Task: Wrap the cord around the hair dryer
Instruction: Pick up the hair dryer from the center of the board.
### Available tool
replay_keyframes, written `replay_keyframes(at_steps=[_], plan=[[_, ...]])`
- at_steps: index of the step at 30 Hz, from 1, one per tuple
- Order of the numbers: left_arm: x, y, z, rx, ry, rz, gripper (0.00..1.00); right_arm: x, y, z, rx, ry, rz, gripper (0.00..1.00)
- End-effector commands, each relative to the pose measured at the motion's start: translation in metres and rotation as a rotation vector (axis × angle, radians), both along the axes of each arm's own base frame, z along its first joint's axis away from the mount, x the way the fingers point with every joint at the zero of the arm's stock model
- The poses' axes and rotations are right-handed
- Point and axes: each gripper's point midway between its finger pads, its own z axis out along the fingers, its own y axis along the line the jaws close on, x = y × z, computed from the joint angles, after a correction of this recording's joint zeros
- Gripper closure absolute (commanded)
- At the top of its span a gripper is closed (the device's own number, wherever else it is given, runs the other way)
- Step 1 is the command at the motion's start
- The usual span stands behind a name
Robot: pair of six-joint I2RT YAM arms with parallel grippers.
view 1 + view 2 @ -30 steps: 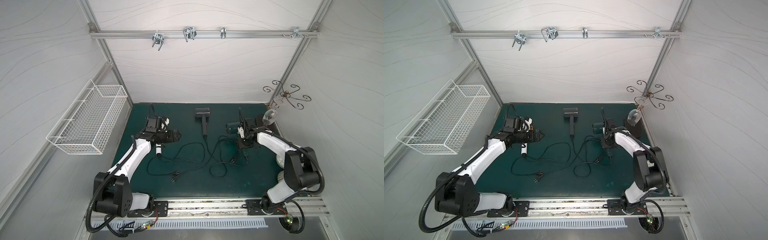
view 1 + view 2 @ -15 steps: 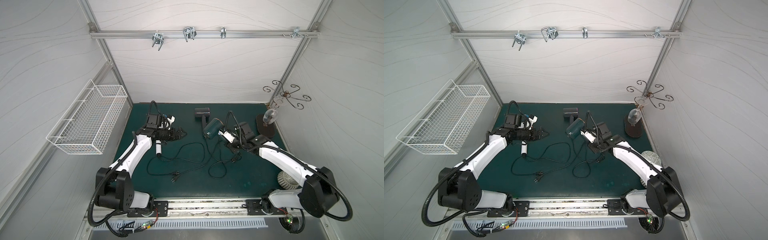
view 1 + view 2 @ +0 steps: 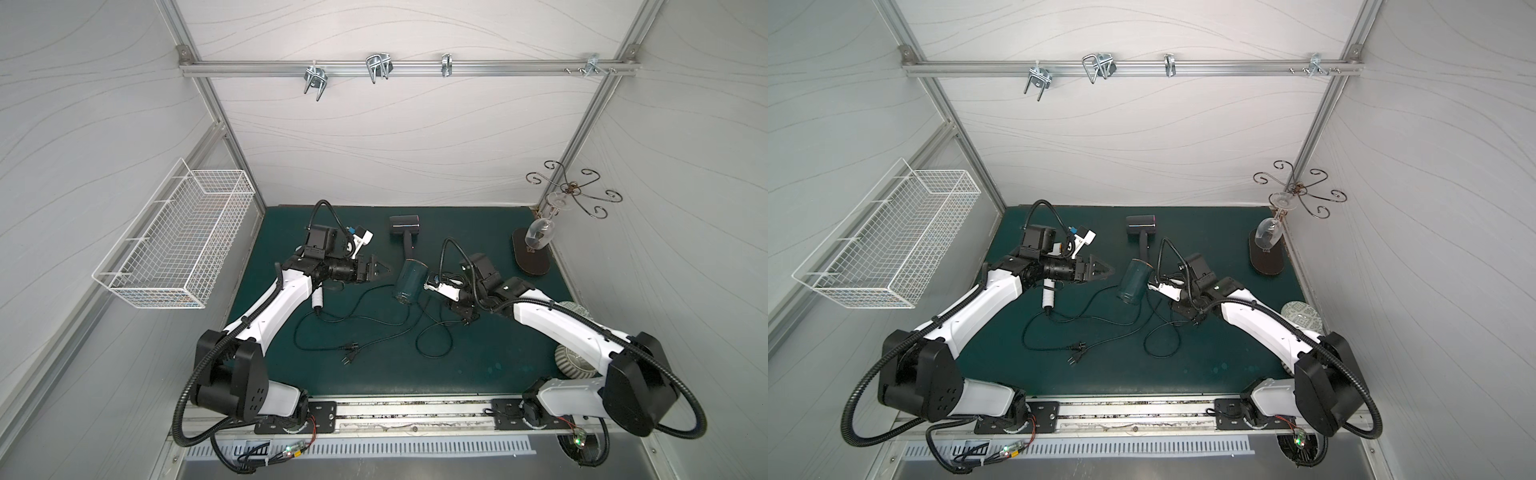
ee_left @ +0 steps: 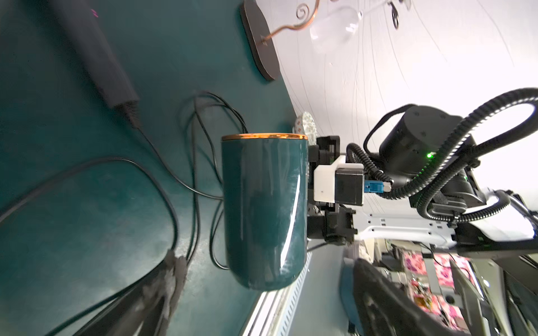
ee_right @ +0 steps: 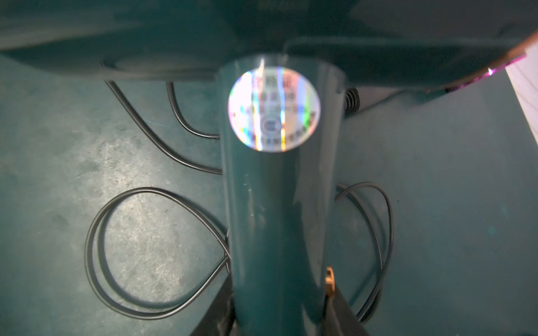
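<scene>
The right pincer [image 3: 429,287] is clamped on the handle of the teal hair dryer [image 3: 409,282] and holds it off the mat, just right of centre in both top views. The right wrist view shows the handle [image 5: 279,203] running straight out from between the jaws. The barrel's long axis runs up and down the frame with a slight tilt, and its handle points right, into the gripping arm. The left pincer [image 3: 384,272] is spread wide and empty. It is level with the barrel, just to its left, aimed at its side, near it but apart. The cord [image 5: 145,189] is not wound at all. It lies slack in loops on the mat, below both pincers in the frame, with the plugs [image 3: 351,349] lower centre. Since the right arm is busy, the free left arm looks the likelier one to fetch the cord, and it would have to drop down-frame from the barrel to reach it. The green mat [image 3: 478,365] also carries a black dryer [image 3: 405,226] at upper centre and a glass stand [image 3: 532,253] at right. A wire basket [image 3: 178,241] hangs on the left wall of the white booth.
</scene>
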Motion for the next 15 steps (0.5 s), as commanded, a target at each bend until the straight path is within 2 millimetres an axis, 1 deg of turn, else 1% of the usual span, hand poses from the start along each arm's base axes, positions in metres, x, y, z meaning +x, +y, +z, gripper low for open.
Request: replay_keyframes(at_steps=[1,9,15], plan=[[0.002,-0.008,0.015,-0.037,-0.047,-0.049,0.08,0.001,0.026,0.042,0.095,-0.119,0.110,1.00],[0.002,-0.012,0.017,-0.035,-0.055,-0.063,0.10,-0.005,0.043,0.054,0.103,-0.155,0.160,1.00],[-0.002,-0.017,0.014,-0.023,-0.045,-0.083,0.11,-0.008,0.054,0.059,0.105,-0.179,0.191,1.00]])
